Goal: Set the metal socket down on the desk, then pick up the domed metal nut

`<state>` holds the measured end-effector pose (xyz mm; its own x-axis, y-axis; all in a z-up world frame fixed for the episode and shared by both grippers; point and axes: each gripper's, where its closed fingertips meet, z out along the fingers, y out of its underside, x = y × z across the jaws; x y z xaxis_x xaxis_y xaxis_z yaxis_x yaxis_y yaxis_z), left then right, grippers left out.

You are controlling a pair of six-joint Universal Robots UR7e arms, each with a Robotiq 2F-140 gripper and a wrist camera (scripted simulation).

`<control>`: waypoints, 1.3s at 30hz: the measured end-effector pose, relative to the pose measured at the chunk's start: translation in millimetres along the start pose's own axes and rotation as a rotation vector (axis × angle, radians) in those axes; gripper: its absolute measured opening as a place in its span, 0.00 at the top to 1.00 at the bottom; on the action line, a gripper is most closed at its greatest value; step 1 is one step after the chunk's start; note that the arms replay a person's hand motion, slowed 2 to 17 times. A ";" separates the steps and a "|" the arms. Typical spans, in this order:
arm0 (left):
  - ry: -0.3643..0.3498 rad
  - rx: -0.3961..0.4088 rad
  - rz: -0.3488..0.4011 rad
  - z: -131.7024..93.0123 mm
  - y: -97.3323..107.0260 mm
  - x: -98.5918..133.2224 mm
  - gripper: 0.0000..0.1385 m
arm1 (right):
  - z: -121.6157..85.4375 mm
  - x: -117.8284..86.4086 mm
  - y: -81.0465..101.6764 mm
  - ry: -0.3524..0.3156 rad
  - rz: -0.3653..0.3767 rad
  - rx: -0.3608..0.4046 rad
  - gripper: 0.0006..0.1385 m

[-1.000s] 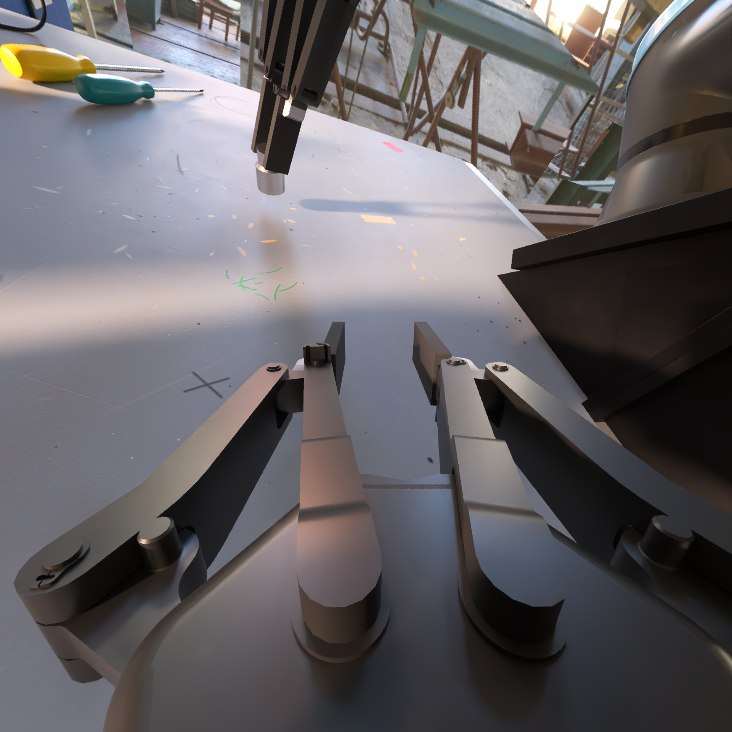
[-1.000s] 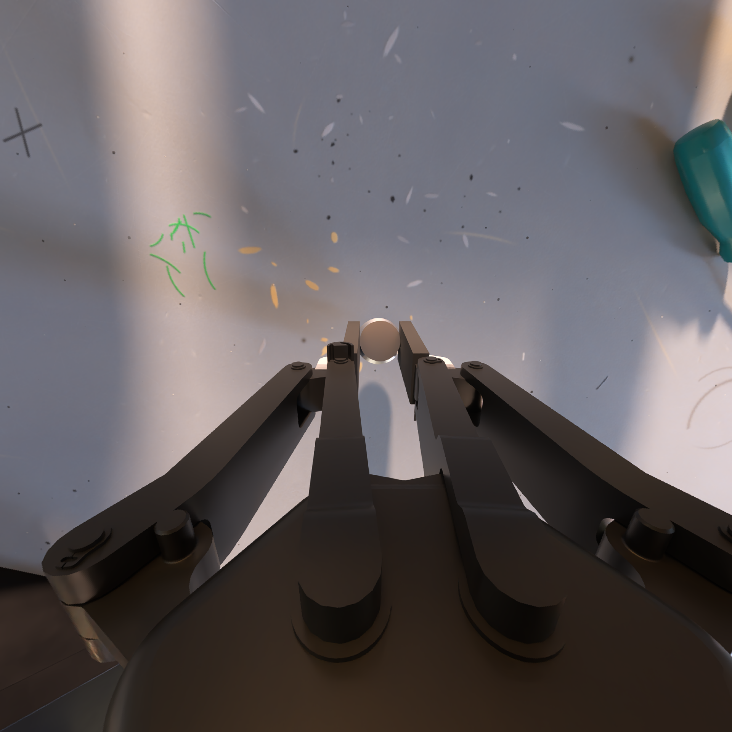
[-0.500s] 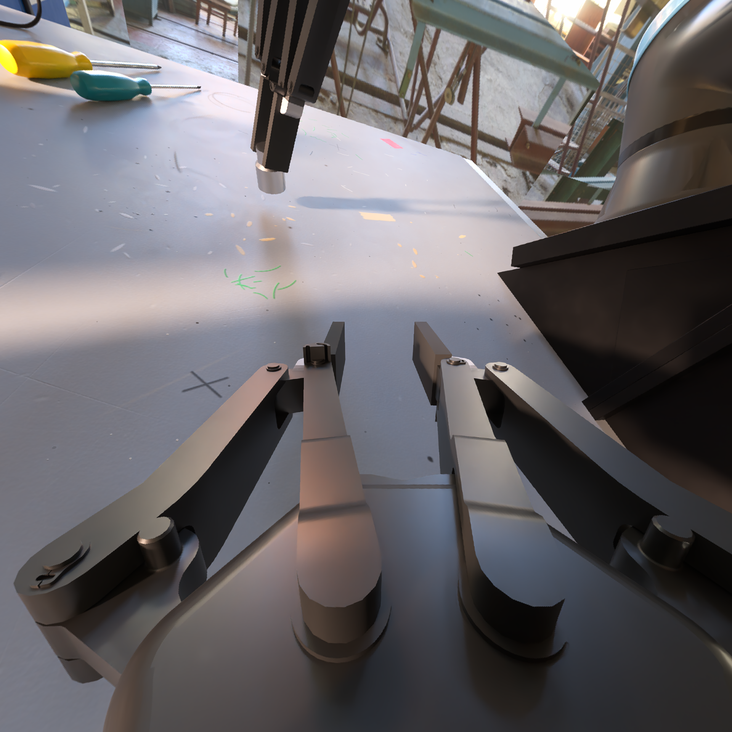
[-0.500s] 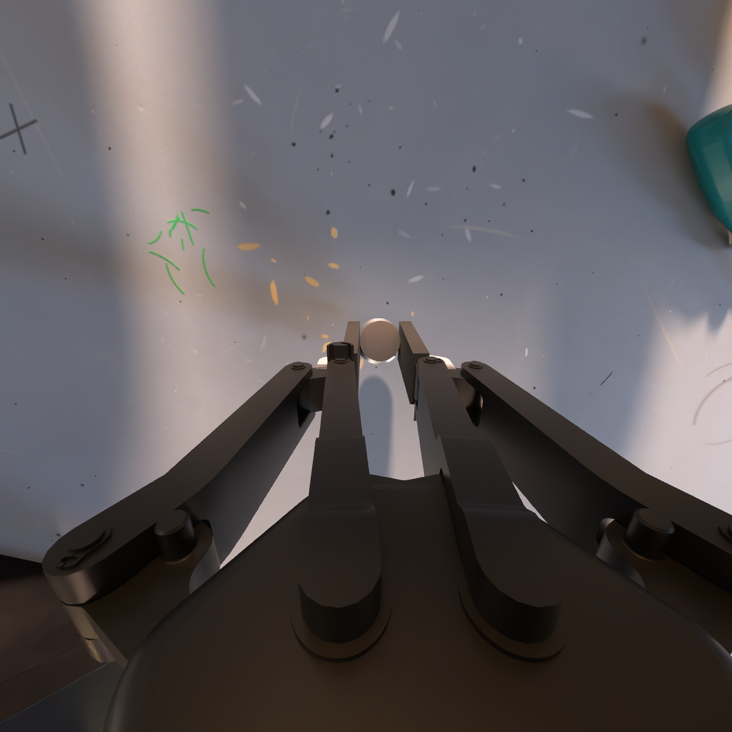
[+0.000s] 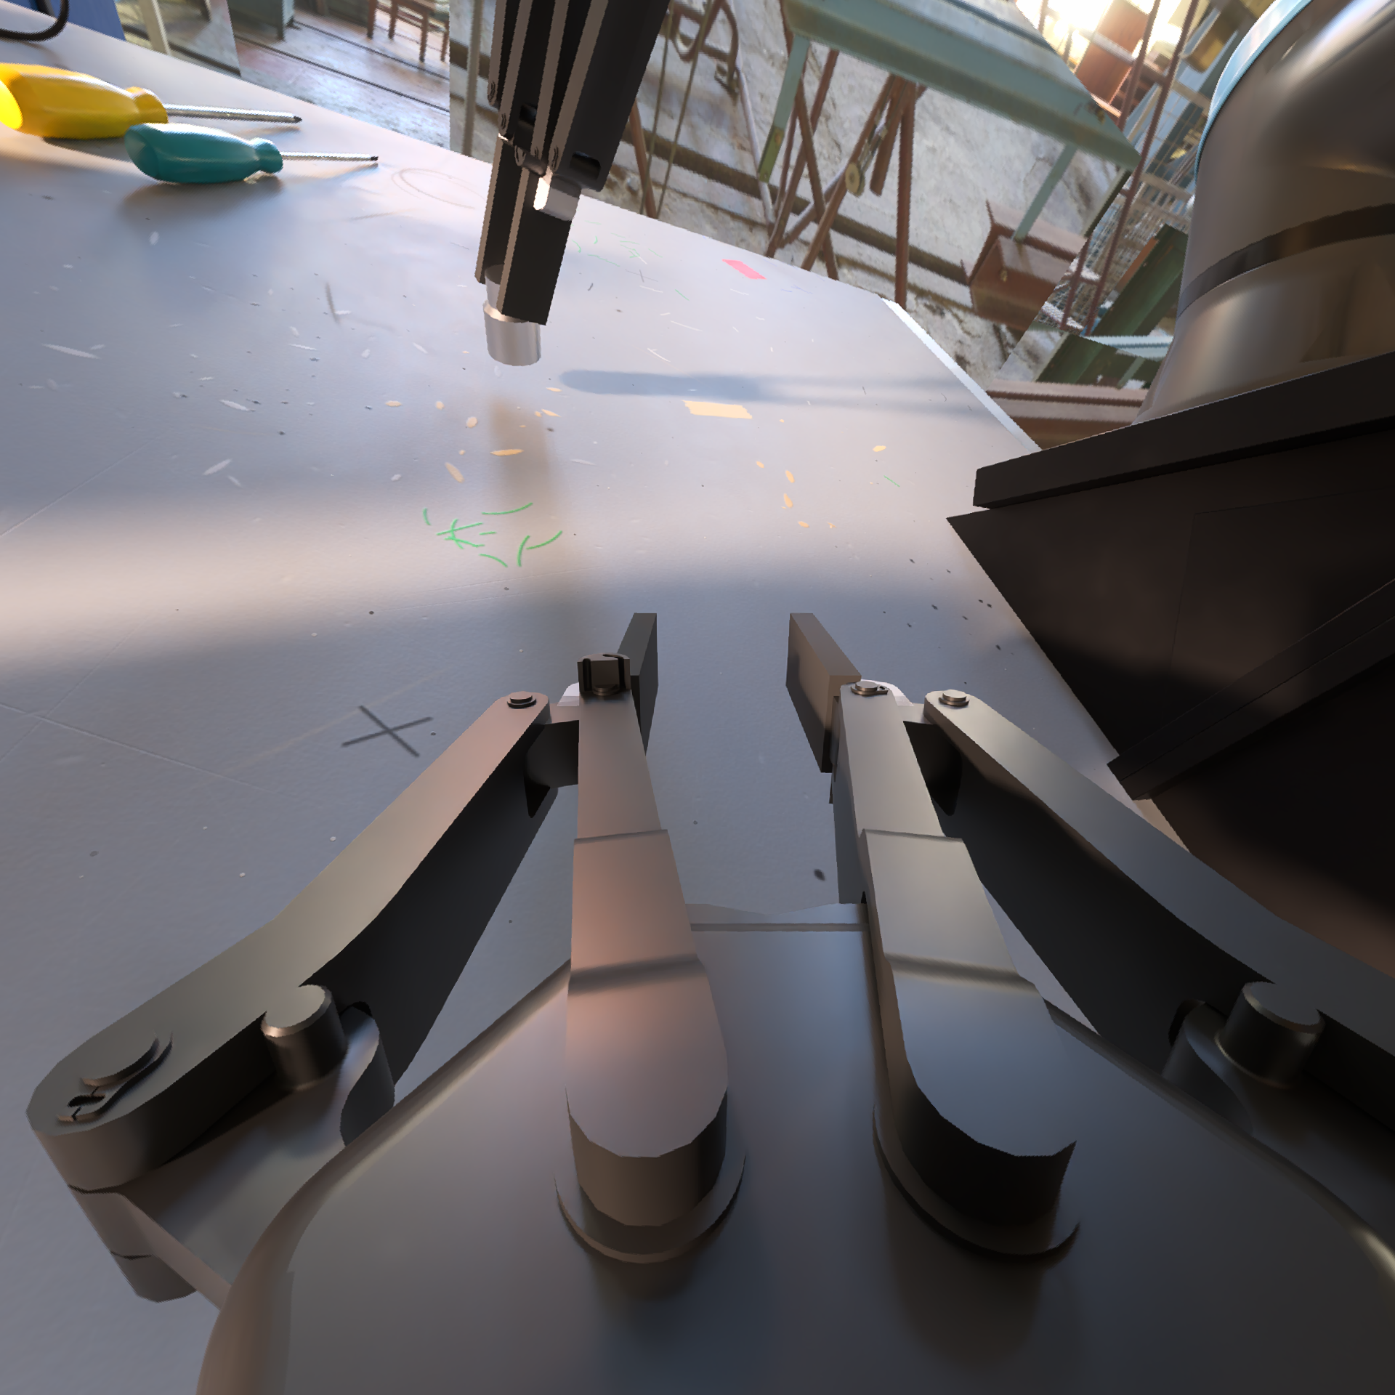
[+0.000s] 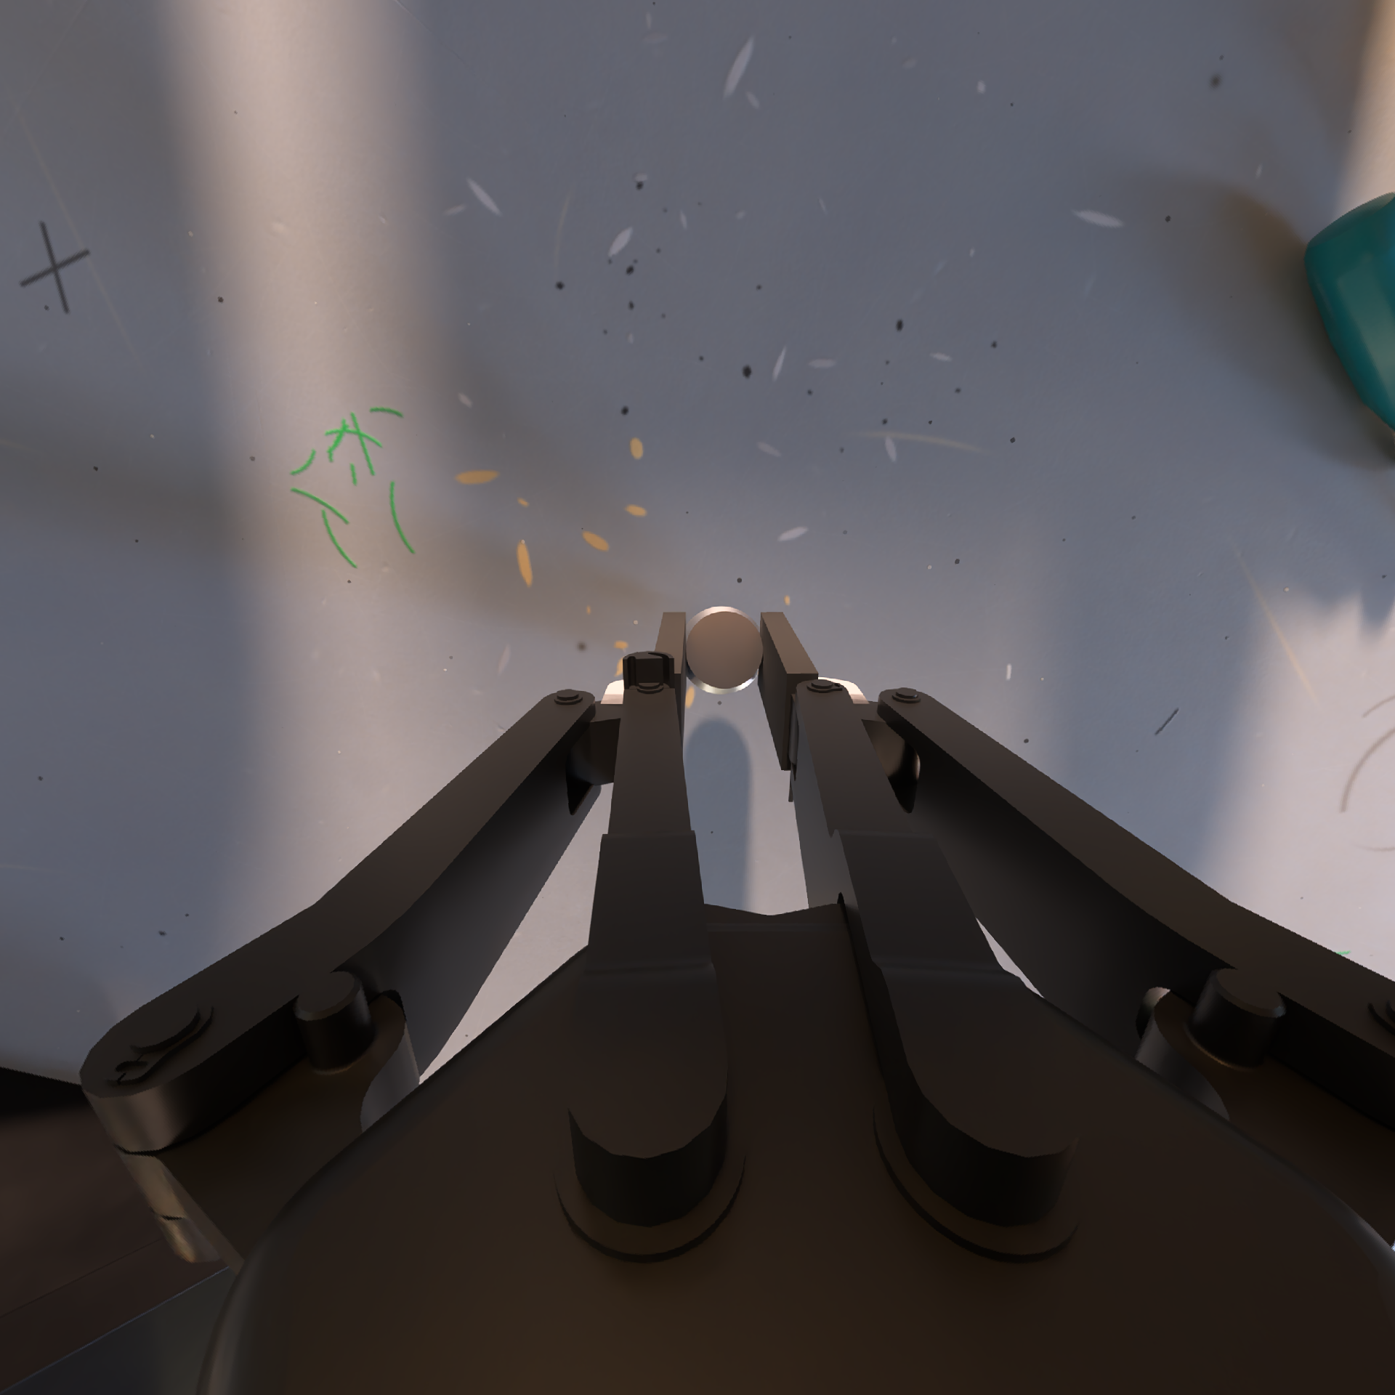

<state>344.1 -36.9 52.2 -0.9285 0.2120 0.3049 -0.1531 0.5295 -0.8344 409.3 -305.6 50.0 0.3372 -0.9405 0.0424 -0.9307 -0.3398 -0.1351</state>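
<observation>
metal socket (image 6: 721, 649) pinched between the two pads of the right tool (image 6: 722, 651), round end facing the right wrist camera. seen from the left wrist view as a short silver cylinder (image 5: 514, 342) poking out below the dark fingers of the right tool (image 5: 521, 291), hanging upright above the surface (image 5: 226, 528), clearly apart from it, with a soft reflection on the grey top just beneath. scattered around that spot: orange flecks (image 5: 506, 453), pale chips and dark specks. nearer the left camera, a cluster of green scribbled strokes (image 5: 491, 532), and further toward it a dark cross mark (image 5: 389, 731). same green strokes (image 6: 351, 483) and cross (image 6: 54, 266) off to the left in the right wrist view. left tool (image 5: 722, 657) low over the surface, fingers spread with a bare gap between them, gripping nothing. at the far left of the surface, a teal screwdriver (image 5: 204, 154) lying just beside a yellow screwdriver (image 5: 75, 110), both well apart from the socket; teal handle (image 6: 1355, 302) cut off by the right edge of the right wrist view. domed metal nut not made out in either view.
</observation>
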 end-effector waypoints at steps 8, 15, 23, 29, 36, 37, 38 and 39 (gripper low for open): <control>0.002 -0.007 -0.005 1.0 1.1 -0.2 0.66 | 0.3 -0.3 0.4 0.000 0.002 0.008 0.81; 0.003 -0.005 -0.004 1.0 0.7 0.3 0.66 | 0.3 -0.7 0.9 0.007 -0.001 -0.002 0.81; 0.002 -0.001 -0.003 0.8 0.1 0.3 0.66 | 0.7 -0.8 1.1 0.018 0.001 -0.020 0.81; 0.001 -0.002 -0.004 0.8 0.2 0.2 0.66 | 0.9 -0.9 1.2 0.023 0.002 -0.027 0.81; 0.000 -0.003 -0.002 1.0 0.2 0.5 0.66 | 0.9 -0.9 1.7 0.021 0.005 -0.034 0.81; 0.000 -0.003 -0.002 1.1 0.2 0.6 0.66 | 0.9 -0.9 1.7 0.021 0.007 -0.035 0.81; 0.001 -0.003 -0.001 1.1 0.2 0.7 0.66 | 1.0 -0.9 1.7 0.020 0.008 -0.037 0.81; 0.001 -0.004 -0.001 1.2 0.2 0.8 0.66 | 1.0 -0.9 1.7 0.020 0.009 -0.038 0.81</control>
<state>342.9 -37.6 51.7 -0.9282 0.2120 0.3059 -0.1526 0.5328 -0.8324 407.6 -305.4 48.8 0.3265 -0.9432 0.0611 -0.9385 -0.3312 -0.0976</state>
